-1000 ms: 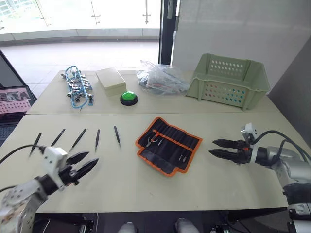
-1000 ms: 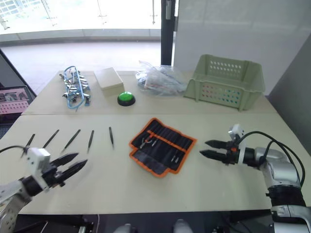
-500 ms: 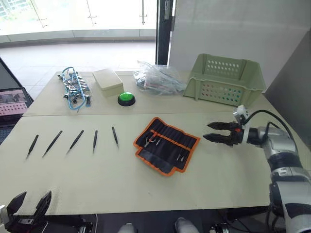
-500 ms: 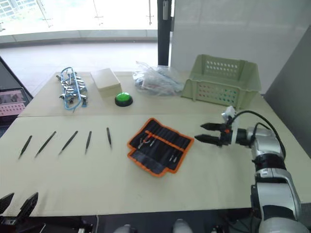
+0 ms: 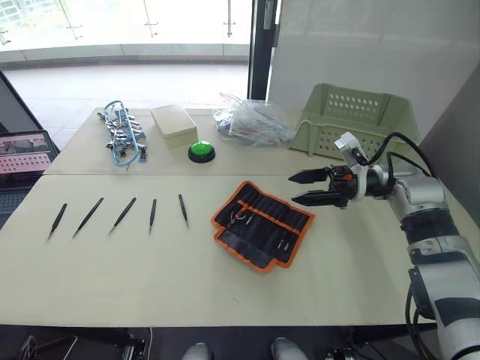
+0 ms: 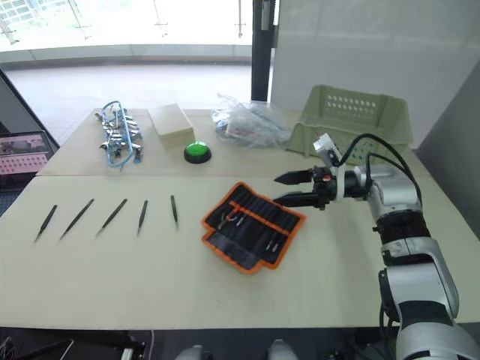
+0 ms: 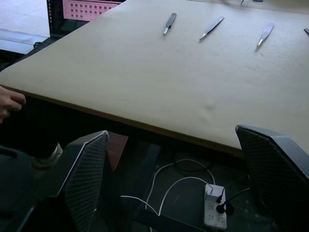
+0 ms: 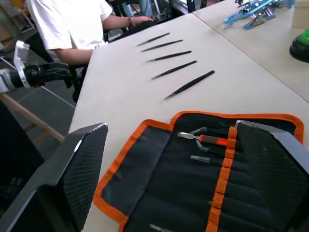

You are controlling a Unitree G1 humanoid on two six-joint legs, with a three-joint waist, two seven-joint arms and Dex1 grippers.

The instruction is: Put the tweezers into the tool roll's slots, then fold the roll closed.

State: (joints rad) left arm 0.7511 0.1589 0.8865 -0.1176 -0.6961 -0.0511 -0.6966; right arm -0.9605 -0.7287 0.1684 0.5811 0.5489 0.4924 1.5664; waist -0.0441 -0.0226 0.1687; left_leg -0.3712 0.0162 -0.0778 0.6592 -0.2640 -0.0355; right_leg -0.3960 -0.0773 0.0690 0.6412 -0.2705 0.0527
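The five tweezers (image 5: 121, 214) lay in a loose row at the left centre of the left eye view, flat on the pale table (image 5: 187, 292) and well apart from the tool roll (image 5: 262, 225), which sat spread open just right of centre, orange edging outward and a few small tools already tucked in its slots. The right gripper (image 5: 294, 188) hung over the roll's upper right corner with its black fingers apart and nothing between them; in the right wrist view the roll (image 8: 203, 169) lay spread below it. The left gripper (image 7: 178, 179) was low, off the near edge of the table, its two fingers set wide apart and empty. The tweezers looked light, stiff and thin, probably slick metal lying close against the surface, so a pinch across the middle of the shaft, away from the fine points, seemed the safest hold. The roll appeared soft and floppy; it would likely slide or buckle under a push, so taking it by an edged corner would suit the fold.
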